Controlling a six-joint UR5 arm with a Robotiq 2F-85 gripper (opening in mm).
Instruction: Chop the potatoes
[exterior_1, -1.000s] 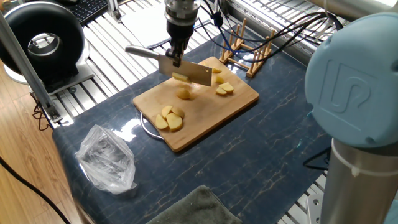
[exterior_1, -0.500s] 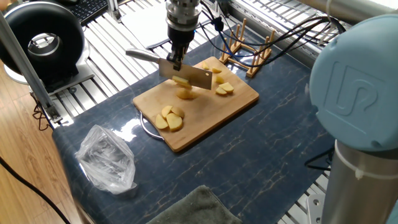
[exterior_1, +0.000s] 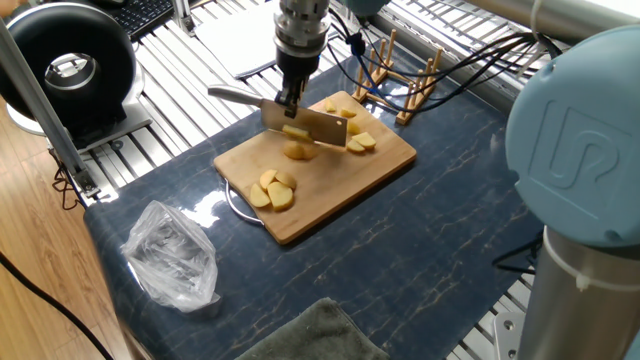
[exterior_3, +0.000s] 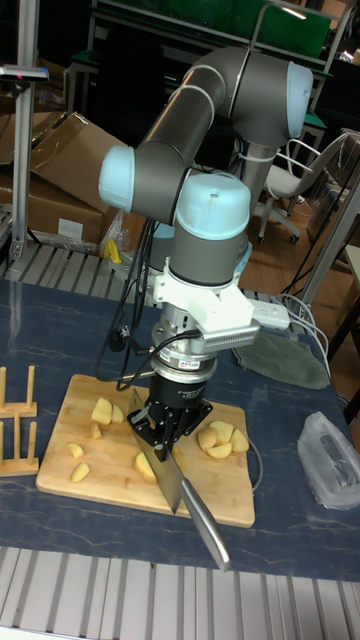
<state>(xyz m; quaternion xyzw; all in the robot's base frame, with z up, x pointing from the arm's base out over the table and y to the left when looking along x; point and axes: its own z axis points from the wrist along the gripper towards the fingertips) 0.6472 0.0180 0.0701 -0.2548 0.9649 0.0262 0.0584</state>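
A bamboo board (exterior_1: 335, 175) (exterior_3: 110, 485) lies on the dark blue table. The potatoes are pale-yellow pieces on it: a cluster of slices (exterior_1: 272, 190) (exterior_3: 222, 437) at one end, one piece (exterior_1: 297, 151) (exterior_3: 146, 466) under the blade, and a few wedges (exterior_1: 360, 143) (exterior_3: 102, 411) at the other end. My gripper (exterior_1: 290, 98) (exterior_3: 165, 428) is shut on a cleaver-style knife (exterior_1: 306, 125) (exterior_3: 171, 482), holding it over the middle of the board. The blade hangs just above the middle piece. A small potato bit seems stuck to the blade's side.
A crumpled clear plastic bag (exterior_1: 170, 258) (exterior_3: 335, 462) lies off one end of the board. A wooden rack (exterior_1: 398, 78) (exterior_3: 16, 420) stands off the other end. A grey cloth (exterior_1: 310, 335) (exterior_3: 285, 362) and a black round device (exterior_1: 65, 62) sit at the table's edges.
The gripper and knife have shifted slightly right and a little lower over the board. The potato pieces have stayed where they were.
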